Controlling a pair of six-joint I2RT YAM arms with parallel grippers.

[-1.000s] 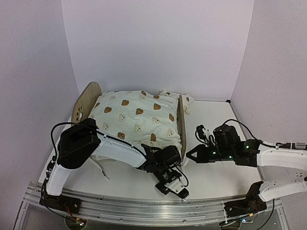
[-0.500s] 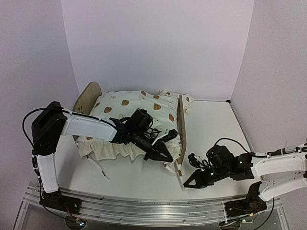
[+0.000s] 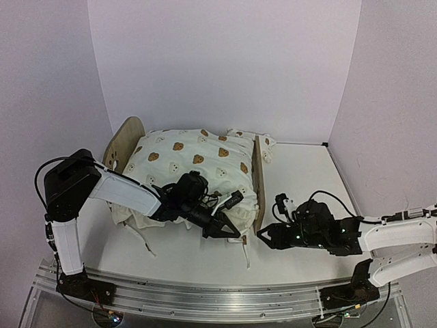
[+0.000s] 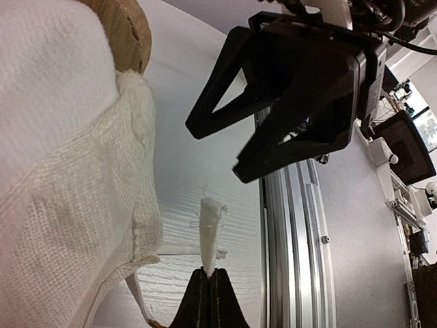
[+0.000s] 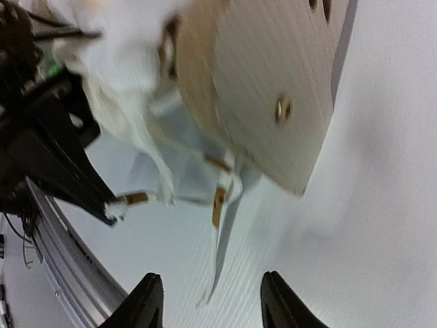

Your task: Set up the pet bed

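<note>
TWO ARMS AT THE BED: A small light-wood pet bed (image 3: 125,142), with a rounded headboard and a lower footboard (image 3: 258,179), sits on the white surface (image 3: 300,171) left of centre in the top view. The headboard is to the left and the footboard to the right. Cream ruffled bedding (image 3: 194,164) printed with brown bears fills the frame. A small bear-print pillow (image 3: 240,132) lies at the far end of the footboard.

The left arm reaches along the near side of the bed. At the bedding's near right corner, the black left end effector (image 3: 227,233) is clamped tight on a thin white fabric tie (image 4: 210,229). In the left wrist view, the tie's frayed end pokes out past the closed tips.

Facing it from the right, near the footboard's near end, the black right end effector (image 3: 262,236) hangs low over the surface. Its fingers (image 5: 276,301) are spread, with nothing between them.

The blurred right wrist view shows the wooden footboard above, with pale fabric and tan-tipped ties hanging below it. An aluminium rail (image 3: 205,290) runs along the near edge.
</note>
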